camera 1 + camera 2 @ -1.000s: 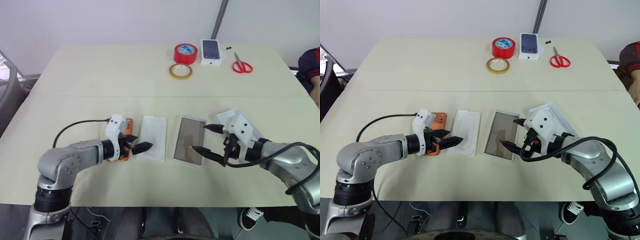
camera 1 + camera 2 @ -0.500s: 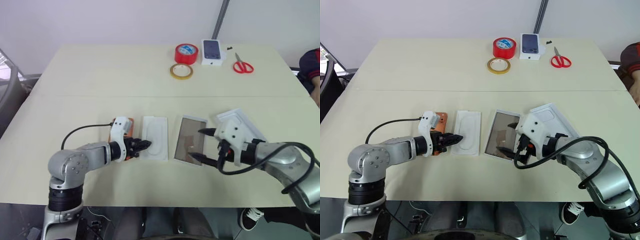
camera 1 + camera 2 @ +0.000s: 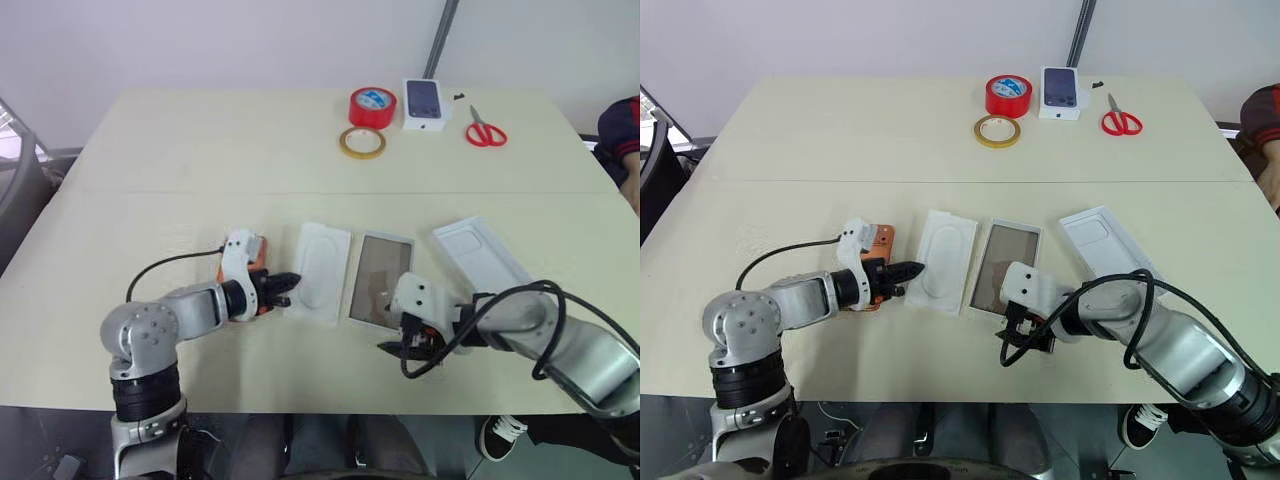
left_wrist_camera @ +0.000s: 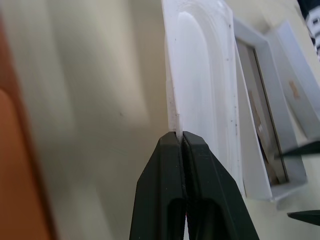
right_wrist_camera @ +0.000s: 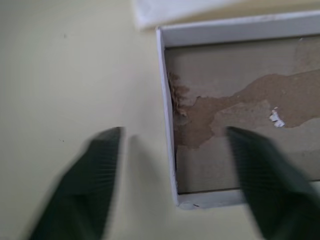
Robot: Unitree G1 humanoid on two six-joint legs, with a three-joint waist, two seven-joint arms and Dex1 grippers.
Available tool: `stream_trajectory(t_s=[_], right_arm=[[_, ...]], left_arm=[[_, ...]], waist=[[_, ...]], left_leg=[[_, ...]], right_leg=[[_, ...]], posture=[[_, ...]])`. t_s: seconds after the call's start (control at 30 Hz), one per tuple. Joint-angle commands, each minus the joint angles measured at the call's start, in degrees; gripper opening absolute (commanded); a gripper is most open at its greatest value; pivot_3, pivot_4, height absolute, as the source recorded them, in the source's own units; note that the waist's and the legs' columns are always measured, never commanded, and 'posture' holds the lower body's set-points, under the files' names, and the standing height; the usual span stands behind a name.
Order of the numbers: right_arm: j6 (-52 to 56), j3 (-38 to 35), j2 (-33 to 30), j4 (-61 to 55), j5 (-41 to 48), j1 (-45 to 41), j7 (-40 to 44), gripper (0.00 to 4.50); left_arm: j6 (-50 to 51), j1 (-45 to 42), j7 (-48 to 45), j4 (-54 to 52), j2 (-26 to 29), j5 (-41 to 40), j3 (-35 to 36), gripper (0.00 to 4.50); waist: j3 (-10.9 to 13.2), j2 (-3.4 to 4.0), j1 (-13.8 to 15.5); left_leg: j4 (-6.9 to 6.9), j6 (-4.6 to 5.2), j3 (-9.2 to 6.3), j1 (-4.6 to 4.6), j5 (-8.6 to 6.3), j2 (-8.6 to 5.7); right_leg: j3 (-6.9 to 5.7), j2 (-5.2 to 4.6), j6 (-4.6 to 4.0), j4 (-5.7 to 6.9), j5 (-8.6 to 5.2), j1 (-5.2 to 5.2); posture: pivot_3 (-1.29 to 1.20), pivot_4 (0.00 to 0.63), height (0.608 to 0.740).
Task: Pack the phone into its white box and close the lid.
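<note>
left gripper (image 4: 180, 137) has its two black fingers pressed together, pinching the thin near edge of the white insert tray (image 3: 322, 285), the one w/ the oval recess, which lies tilted on the table (image 3: 200, 150) just left of the white box (image 3: 380, 293). the phone (image 3: 257, 252), orange, sits on the table right behind the left gripper's wrist, mostly hidden by the white wrist housing, so only a strip of its far end shows; in the left wrist view its orange edge runs along one side. right gripper (image 5: 175, 165) is low over the table at the near corner of the white box, fingers spread, one finger outside the rim over bare tabletop and the other over the box's inside; nothing between them but that corner, and can't tell if either finger touches the rim. box lies open, thin white rim, glossy grey-brown floor w/ torn paler patches. the lid (image 3: 480, 253) lies to the right of the box, inner face up, angled, apart from the box, with the right arm's cable crossing over the lid's near end. far side of the table: red tape roll (image 3: 372, 106), a tan tape ring (image 3: 361, 142) just in front of it, a small white box w/ dark phone picture (image 3: 425, 104), and red-handled scissors (image 3: 485, 130). a person's sleeve (image 3: 620, 135) shows at the right edge.
</note>
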Motion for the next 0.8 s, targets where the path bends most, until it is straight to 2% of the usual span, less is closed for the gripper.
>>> stream_trajectory(t_s=[0.03, 0.1, 0.13, 0.43, 0.63, 0.73, 0.8], right_arm=[[-1.87, 1.16, -0.08, -0.74, -2.37, -1.42, 0.02, 1.22], [-2.24, 2.08, 1.05, -0.79, -2.82, -2.42, 0.34, 0.18], [-2.31, 2.51, 1.56, -0.71, -3.06, -2.89, 0.36, 0.08], [-6.19, 11.21, 6.75, 0.92, -7.42, -8.28, 2.49, 0.08], [-11.72, 11.09, 6.41, 2.51, -10.25, -8.66, 5.25, 0.08], [-12.3, 8.8, 6.76, 2.33, -8.48, -7.81, 6.86, 0.8], [-12.27, 5.79, 7.09, 1.84, -6.71, -6.9, 7.15, 1.76]], left_arm=[[0.9, -2.45, 0.7, -0.32, -0.06, -1.22, 3.72, 0.0], [1.42, -4.1, 1.16, 0.55, -0.54, -1.61, 6.18, 0.0], [1.68, -4.77, 1.34, 0.88, -0.7, -1.68, 7.07, 0.0], [4.08, -11.87, 2.53, 4.45, 0.4, -1.91, 14.18, 0.0], [6.36, -12.73, 2.38, 3.53, -0.21, -1.65, 14.07, 0.0], [7.29, -12.79, 2.7, 3.04, -1.42, -1.69, 13.87, 0.0], [7.47, -12.56, 3.13, 2.73, -2.07, -2.2, 13.19, 0.0]], waist=[[0.0, 0.0, 0.02], [0.0, 0.0, -0.01], [0.01, -0.01, -0.02], [0.02, -0.05, -0.11], [0.03, -0.09, 0.01], [0.03, -0.09, -0.01], [0.03, -0.1, 0.05]], left_leg=[[0.0, -0.01, 0.0, 0.0, 0.01, 0.0], [0.0, -0.03, -0.01, 0.0, 0.01, 0.0], [0.0, -0.03, -0.01, 0.0, 0.01, 0.0], [-0.01, -0.29, -0.01, 0.0, 0.17, 0.0], [-0.01, -0.33, -0.01, 0.0, 0.18, -0.01], [-0.01, -0.34, -0.01, -0.01, 0.19, -0.01], [-0.01, -0.35, -0.01, 0.0, 0.19, -0.01]], right_leg=[[0.0, 0.0, 0.0, 0.0, 0.0, 0.0], [-0.01, 0.01, 0.0, 0.0, 0.0, 0.0], [0.0, 0.01, 0.0, 0.0, 0.0, 0.0], [-0.01, 0.02, 0.0, 0.01, 0.0, -0.03], [-0.01, -0.01, 0.01, 0.0, 0.0, -0.03], [-0.01, -0.01, 0.01, 0.0, 0.0, -0.03], [-0.01, -0.01, 0.01, 0.0, 0.0, -0.03]], posture=[[0.0, 0.15, 0.74], [0.0, 0.15, 0.74], [0.0, 0.15, 0.74], [0.0, 0.15, 0.74], [0.0, 0.15, 0.74], [0.0, 0.15, 0.74], [0.0, 0.15, 0.74]])
